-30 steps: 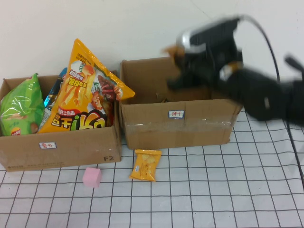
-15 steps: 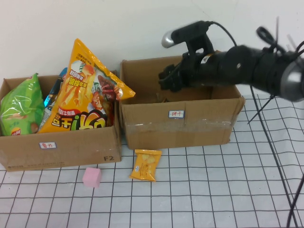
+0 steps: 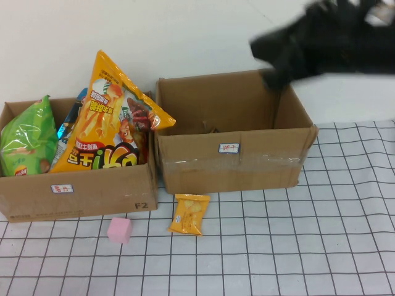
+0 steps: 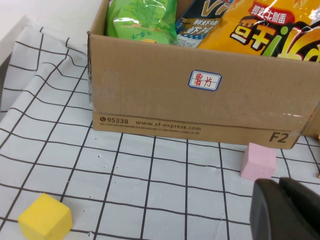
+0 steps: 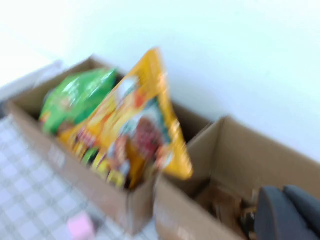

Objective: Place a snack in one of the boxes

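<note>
With your right gripper [image 3: 271, 61] blurred above the open brown cardboard box [image 3: 231, 161], grip unreadable, and left gripper [image 4: 287, 210] parked, fingers unreadable, lift clear.

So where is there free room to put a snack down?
Mostly the right cardboard box; the right gripper is above its back corner. The left cardboard box is crammed with bags. The left gripper hovers near the pink cube.

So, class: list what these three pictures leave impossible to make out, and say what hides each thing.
1. Right gripper, high view: motion blur over the right brown cardboard box.
2. That box's contents, right wrist view: blurred.
3. Left gripper, left wrist view: cut off by the frame edge.
4. Blue snack packet, high view: mostly hidden behind the large orange chip bag.
</note>
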You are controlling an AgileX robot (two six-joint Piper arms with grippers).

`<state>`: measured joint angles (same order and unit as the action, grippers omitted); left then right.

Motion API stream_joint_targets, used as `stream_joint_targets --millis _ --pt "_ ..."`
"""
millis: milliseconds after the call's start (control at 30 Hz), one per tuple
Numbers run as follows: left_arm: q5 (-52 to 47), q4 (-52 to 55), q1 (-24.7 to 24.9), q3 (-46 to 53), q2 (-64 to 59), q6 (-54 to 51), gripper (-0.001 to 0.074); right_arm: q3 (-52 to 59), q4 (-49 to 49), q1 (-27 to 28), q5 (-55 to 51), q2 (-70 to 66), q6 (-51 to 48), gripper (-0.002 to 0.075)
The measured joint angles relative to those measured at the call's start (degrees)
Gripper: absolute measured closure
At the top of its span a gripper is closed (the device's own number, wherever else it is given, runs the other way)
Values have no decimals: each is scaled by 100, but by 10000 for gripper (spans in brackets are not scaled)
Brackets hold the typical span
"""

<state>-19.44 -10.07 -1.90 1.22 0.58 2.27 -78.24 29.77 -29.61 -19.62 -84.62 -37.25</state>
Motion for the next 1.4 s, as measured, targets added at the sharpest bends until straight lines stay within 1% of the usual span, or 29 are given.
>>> stream_joint_targets --millis 167,267,400,467,567,867,967,1100,1167,1267,1333,1400 --pt "0 0 0 0 0 0 736 1320 61 -117 -267 1317 -804 726" --pt "0 0 0 0 0 0 736 1853 36 -117 -668 1993 -1089 726" --pt "0 0 0 0 0 0 736 2386 -365 -117 -1489 2827 -1033 726" --pt "0 0 0 0 0 0 736 2770 -675 -117 -1429 3263 -977 726" --pt "0 0 0 0 0 0 736 3421 -826 -117 -738 3893 -1000 726" --pt "0 0 0 0 0 0 736 5419 -684 -117 1073 5621 -1037 726" --pt "0 0 0 0 0 0 736 6082 -620 -117 1962 6016 -1052 726" --pt "0 0 0 0 0 0 736 7091 -471 -117 3423 6348 -1285 727" --pt "0 0 0 0 0 0 736 7500 -482 -94 3716 6548 -1122 727" --pt "0 0 0 0 0 0 736 7797 -650 251 3696 6825 -561 727" --pt "0 0 0 0 0 0 736 7869 -927 685 3522 6909 -76 727" --pt "0 0 0 0 0 0 736 7923 -1517 1188 3236 6951 687 727"
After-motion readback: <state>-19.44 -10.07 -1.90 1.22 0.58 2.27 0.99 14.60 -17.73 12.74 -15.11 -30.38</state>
